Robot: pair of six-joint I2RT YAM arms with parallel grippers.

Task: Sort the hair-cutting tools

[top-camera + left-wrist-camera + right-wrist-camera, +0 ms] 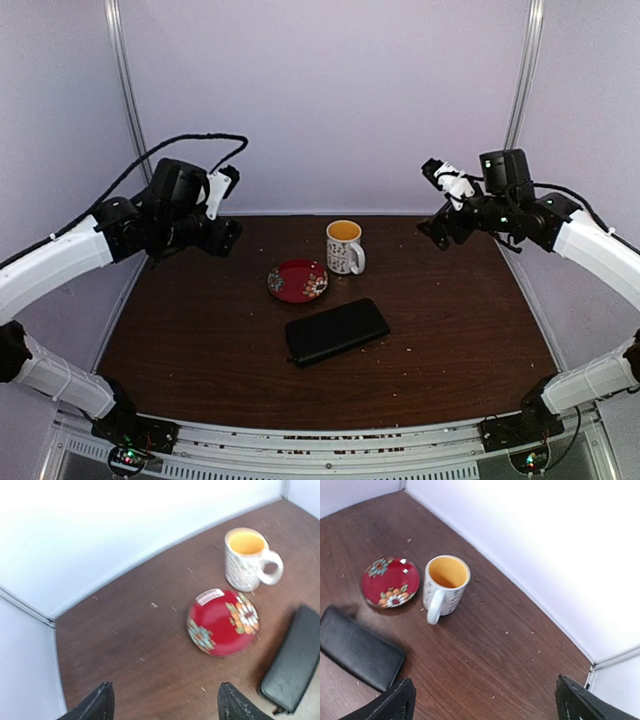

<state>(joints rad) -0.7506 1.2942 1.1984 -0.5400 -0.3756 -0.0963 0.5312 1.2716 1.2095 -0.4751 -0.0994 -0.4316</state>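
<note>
— How do the two arms' ends stand?
— The left tool (165,707) and right tool (485,705) each have fingers wide apart, gripping nothing (both raised over the counter (200,340)).
— And the hair-cutting tools?
— I cannot tell; no view shows them. A black zip case (336,331) lies mid-counter, with a red saucer (298,280) at its eleven o'clock and a mug (345,246) at twelve.
</note>
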